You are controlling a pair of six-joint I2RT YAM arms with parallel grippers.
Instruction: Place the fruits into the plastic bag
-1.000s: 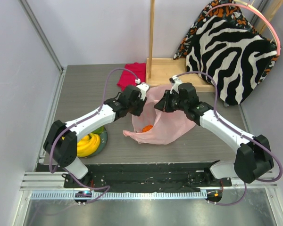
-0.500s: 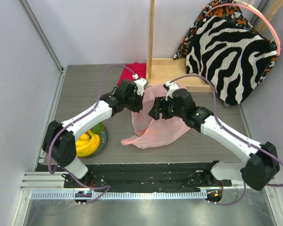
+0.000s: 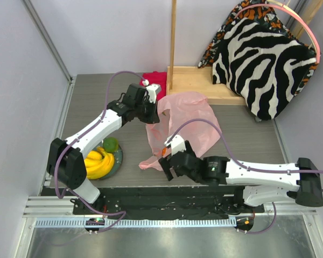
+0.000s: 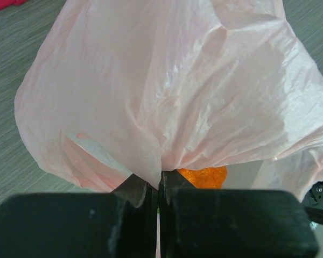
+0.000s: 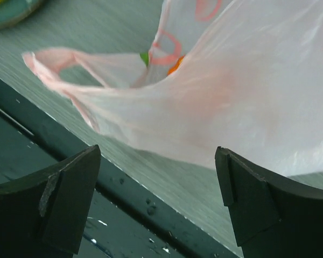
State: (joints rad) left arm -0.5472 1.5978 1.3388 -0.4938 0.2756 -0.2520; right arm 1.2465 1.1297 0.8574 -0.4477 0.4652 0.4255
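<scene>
The pink plastic bag [image 3: 187, 119] is lifted at its left edge, and my left gripper [image 3: 152, 117] is shut on a pinch of that film [image 4: 177, 80]. An orange fruit [image 4: 202, 176] shows through the bag just beyond the left fingertips [image 4: 172, 185], and again low in the bag [image 3: 163, 152]. The bananas [image 3: 98, 163] and a green fruit [image 3: 111, 144] lie on the grey-blue plate [image 3: 119, 159] at the left. My right gripper [image 3: 166, 165] hangs open and empty at the table's front edge, just short of the bag's lower fold [image 5: 231, 91].
A folded red cloth [image 3: 156, 80] lies at the back behind the left gripper. A wooden post [image 3: 172, 37] on a wooden base and a zebra-print cushion [image 3: 264, 59] stand at the back right. The black front rail [image 5: 124, 215] runs under the right gripper.
My right gripper let go of the bag, opened wide and swung down to the front edge. My left gripper closed on the bag's edge and lifted it a little.
</scene>
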